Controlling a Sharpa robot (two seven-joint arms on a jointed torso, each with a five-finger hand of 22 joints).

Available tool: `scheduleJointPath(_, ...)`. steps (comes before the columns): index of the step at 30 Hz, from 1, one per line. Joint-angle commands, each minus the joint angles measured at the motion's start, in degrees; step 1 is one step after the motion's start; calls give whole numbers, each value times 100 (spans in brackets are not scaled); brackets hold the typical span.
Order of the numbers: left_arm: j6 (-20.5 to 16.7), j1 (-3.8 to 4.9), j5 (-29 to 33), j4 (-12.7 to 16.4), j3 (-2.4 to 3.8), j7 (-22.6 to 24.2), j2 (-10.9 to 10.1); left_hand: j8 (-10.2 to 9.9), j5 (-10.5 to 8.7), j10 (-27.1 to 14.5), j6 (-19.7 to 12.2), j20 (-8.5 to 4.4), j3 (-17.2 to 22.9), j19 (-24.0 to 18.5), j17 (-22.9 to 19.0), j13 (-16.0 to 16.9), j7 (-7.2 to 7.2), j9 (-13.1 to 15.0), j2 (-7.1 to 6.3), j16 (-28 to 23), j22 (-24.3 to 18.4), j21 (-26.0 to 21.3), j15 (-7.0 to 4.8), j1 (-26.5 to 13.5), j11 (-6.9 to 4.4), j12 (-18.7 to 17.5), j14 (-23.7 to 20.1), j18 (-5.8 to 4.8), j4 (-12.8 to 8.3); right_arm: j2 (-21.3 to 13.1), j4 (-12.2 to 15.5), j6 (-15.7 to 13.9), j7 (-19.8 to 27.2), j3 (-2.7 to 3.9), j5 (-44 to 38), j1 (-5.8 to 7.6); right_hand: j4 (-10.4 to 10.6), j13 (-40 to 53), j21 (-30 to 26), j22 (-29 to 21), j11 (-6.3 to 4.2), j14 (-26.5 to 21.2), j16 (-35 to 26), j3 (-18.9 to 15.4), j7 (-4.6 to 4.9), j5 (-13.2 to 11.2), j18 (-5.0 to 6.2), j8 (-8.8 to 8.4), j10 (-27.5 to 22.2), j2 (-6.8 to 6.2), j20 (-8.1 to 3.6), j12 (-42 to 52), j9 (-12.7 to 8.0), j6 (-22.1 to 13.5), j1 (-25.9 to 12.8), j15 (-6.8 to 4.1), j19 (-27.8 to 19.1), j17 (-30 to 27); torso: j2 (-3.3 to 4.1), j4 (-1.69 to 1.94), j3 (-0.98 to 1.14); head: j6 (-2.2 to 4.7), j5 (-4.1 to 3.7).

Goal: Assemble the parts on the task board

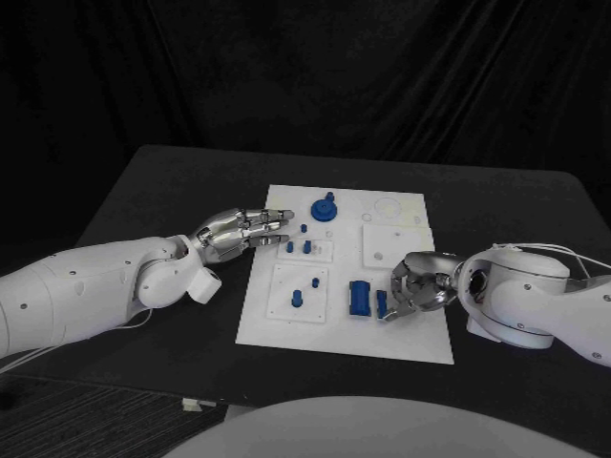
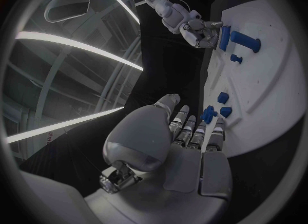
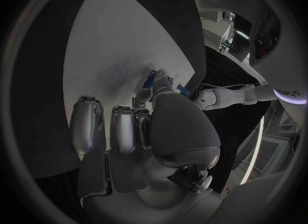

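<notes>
Left hand [image 1: 237,232]: positioned at the left edge of the task board [image 1: 413,343], fingers extended together toward the board's upper area. The fingertips [image 1: 281,216] lie over the board edge, near a small blue part [image 1: 286,215]. In the left wrist view the same hand [image 2: 186,147] shows fingers straight and side by side, with a small blue part [image 2: 208,114] just beyond the tips; it is neither pinched nor touched.

Right hand [image 1: 421,283]: positioned at the right side of the board's lower area, fingers curled inward toward a blue upright part [image 1: 383,303]. Contact appears likely, but a firm grasp cannot be confirmed. In the right wrist view this hand [image 3: 138,131] has fingers bent, with a blue piece [image 3: 150,80] showing beside its thumb.

Between the hands: a larger blue block [image 1: 359,299] stands just beside the upright part. 2 small blue pegs [image 1: 298,246] sit on a raised white tile near the left hand. 2 further small pieces [image 1: 305,289] rest on a lower tile. A round blue part [image 1: 325,207] stands near the board's top edge.

The board lies on the black table [image 1: 155,191].
</notes>
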Motion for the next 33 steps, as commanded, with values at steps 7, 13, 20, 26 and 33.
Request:
scheduleJointPath(7,79,-12,34,10,5,86,15,34,38,-5,8,-12,43,33,7,7,11,9,4,31,-9,35,20,-56,37,15,11,80,-1,48,-49,-58,-146,1,-39,-25,23,1510,-64,1062,-31,391,-8,27,4,-32,24,66,610,129,-29,20,70,130,-14,-35,86,368,0,-2,-1,0,4)
scheduleJointPath(13,82,-14,33,10,5,90,13,34,38,-5,8,-12,43,33,7,7,11,9,4,31,-9,35,20,-56,37,15,11,80,-1,78,-72,-66,-205,1,-39,-31,44,1510,-67,1061,-32,393,-6,17,3,-25,24,105,610,148,-29,20,115,191,-45,-35,85,373,1,1,0,0,17)
scheduleJointPath(20,92,-19,33,2,5,92,22,33,39,-5,5,-12,54,32,6,7,12,8,5,29,-12,34,21,-58,40,14,10,80,-3,121,-103,50,-332,1,-40,-41,-90,1510,-82,1057,-49,389,-15,45,-18,-69,28,172,610,194,-36,20,210,313,140,-47,81,356,0,0,-1,0,16)
scheduleJointPath(26,91,-23,33,4,5,100,16,33,39,-5,5,-12,54,32,6,7,12,8,5,29,-12,34,21,-58,40,14,10,80,-3,131,-118,167,-391,1,-40,-50,-221,1510,-123,1046,-55,389,-14,20,-25,-85,36,184,610,155,-45,20,256,353,285,-55,65,364,0,-1,-1,0,31)
scheduleJointPath(33,73,-26,33,20,5,113,-11,33,39,-5,5,-12,54,32,6,7,12,8,5,29,-12,34,21,-58,40,14,10,80,-3,76,-113,161,-333,1,-40,-54,-248,1510,-160,1035,-52,394,-2,-62,-21,-88,43,169,610,67,-49,20,266,344,278,-56,49,396,2,1,0,0,33)
